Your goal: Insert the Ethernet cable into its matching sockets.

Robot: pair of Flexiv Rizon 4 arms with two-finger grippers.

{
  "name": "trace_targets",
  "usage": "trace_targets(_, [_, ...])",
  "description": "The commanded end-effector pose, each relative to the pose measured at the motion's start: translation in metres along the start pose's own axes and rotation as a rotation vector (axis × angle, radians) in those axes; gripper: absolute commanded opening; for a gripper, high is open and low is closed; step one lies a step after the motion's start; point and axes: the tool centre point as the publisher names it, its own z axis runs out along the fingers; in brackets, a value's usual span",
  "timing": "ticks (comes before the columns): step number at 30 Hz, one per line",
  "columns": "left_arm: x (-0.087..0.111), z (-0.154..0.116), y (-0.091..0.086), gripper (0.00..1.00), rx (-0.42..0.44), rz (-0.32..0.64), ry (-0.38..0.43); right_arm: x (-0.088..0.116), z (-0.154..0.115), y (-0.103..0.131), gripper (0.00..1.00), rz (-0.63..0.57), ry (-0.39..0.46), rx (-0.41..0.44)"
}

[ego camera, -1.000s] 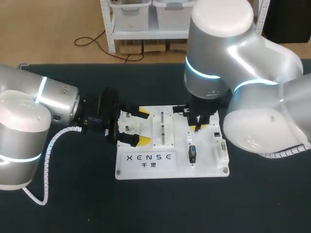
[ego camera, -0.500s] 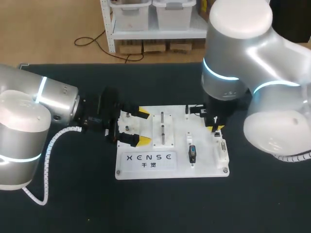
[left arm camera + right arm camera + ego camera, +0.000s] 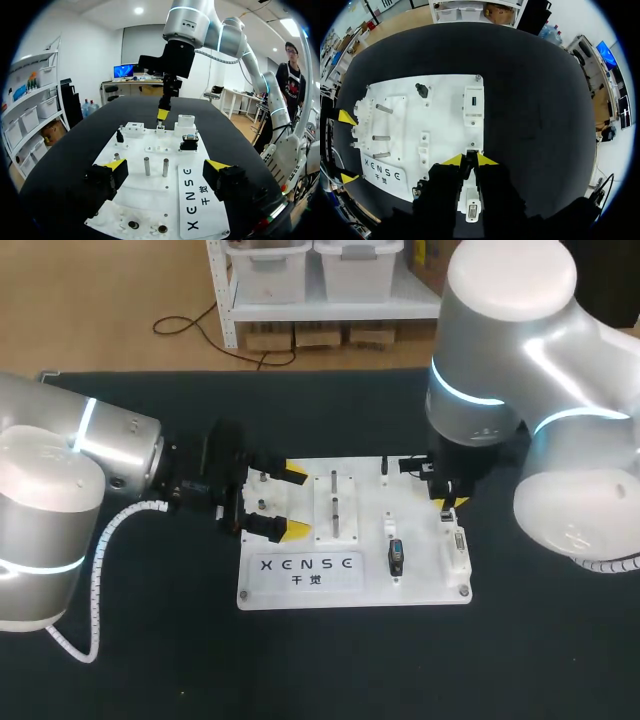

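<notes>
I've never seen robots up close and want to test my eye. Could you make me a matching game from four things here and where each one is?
Things:
1 left tool
2 right tool
3 metal pegs
4 white board

Places or states:
A upright, mid-board
B flat on the dark table
C open, over the board's left end
D over the board's right rear part

Pairs: 1-C, 2-D, 3-A, 4-B.

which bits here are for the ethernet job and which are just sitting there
Job: white socket board, small socket block under the right gripper.
Just there: metal pegs, black connector, left gripper at the board's edge. A loose cable shows on the floor.
</notes>
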Motion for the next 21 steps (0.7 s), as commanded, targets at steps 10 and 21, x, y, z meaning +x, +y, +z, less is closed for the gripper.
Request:
trace_targets(10, [0.0016,0.0000,-0.0001,1.00,-0.001,0.003,-0.005,0.0008,0.0024,-0.0017,0.00,-0.003,0.016,-0.013])
trace_targets(21, [0.0016,0.0000,-0.0001,1.00,-0.001,0.003,-0.005,0.0015,0.0051,-0.0018,0.00,-0.006,0.024,-0.016])
